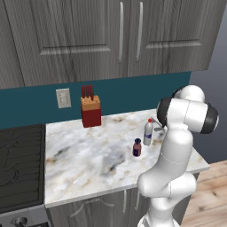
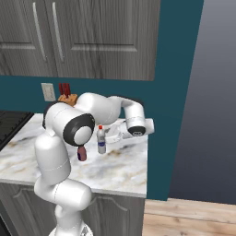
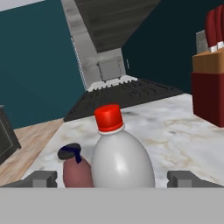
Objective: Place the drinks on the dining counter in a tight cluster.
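Two drinks stand on a small marble counter [image 1: 88, 159]: a white bottle [image 1: 148, 133] [image 2: 101, 142] [image 3: 120, 162] with a red cap, and a short dark-maroon bottle [image 1: 137, 147] [image 2: 82, 153] [image 3: 75, 171] close beside it. My gripper [image 3: 113, 180] [image 2: 110, 134] is open and level with the white bottle. In the hand view the bottle sits between the two fingertips [image 3: 41, 179], with a gap on each side. The maroon bottle is just inside the left fingertip. The dining counter is out of view.
A red knife block [image 1: 91, 111] [image 3: 210, 87] stands at the back of the counter, against the teal wall. A black stove [image 1: 20, 159] [image 3: 122, 96] adjoins the counter on the left. The counter's right edge [image 1: 199, 165] drops to a wood floor. Dark cabinets [image 1: 111, 40] hang overhead.
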{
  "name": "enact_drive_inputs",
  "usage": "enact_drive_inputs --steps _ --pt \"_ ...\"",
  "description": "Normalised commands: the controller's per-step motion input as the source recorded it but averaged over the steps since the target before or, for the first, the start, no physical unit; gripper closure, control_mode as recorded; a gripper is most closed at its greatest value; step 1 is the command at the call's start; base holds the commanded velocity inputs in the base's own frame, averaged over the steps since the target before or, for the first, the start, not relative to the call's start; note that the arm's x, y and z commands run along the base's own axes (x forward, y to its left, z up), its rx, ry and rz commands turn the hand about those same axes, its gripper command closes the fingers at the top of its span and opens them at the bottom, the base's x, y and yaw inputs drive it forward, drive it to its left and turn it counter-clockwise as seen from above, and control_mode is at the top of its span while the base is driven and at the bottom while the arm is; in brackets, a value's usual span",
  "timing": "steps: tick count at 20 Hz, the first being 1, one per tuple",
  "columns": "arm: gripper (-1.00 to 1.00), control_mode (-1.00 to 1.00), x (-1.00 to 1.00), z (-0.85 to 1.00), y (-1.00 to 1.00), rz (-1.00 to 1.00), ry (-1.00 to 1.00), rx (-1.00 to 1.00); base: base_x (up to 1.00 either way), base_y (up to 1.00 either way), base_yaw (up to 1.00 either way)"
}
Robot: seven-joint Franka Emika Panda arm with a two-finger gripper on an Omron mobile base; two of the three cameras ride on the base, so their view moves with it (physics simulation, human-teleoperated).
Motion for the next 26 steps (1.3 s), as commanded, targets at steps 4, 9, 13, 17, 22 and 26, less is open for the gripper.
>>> enact_drive_inputs --steps 4,9,13,17,22,26 --pt "-1.00 -1.00 0.00 0.00 0.17 0.00 0.00 0.00 0.00 0.00 0.00" --pt "-1.00 -1.00 0.00 -0.01 0.13 0.00 -0.01 0.00 0.00 0.00 0.00" --pt "-1.00 -1.00 0.00 -0.01 0.01 0.00 0.00 0.00 0.00 0.00 0.00" --pt "-1.00 -1.00 0.00 0.00 0.00 0.00 0.00 0.00 0.00 0.00 0.00" --pt "1.00 -1.00 0.00 0.00 0.00 0.00 0.00 0.00 0.00 0.00 0.00" --pt "1.00 -1.00 0.00 0.00 0.00 0.00 0.00 0.00 0.00 0.00 0.00"
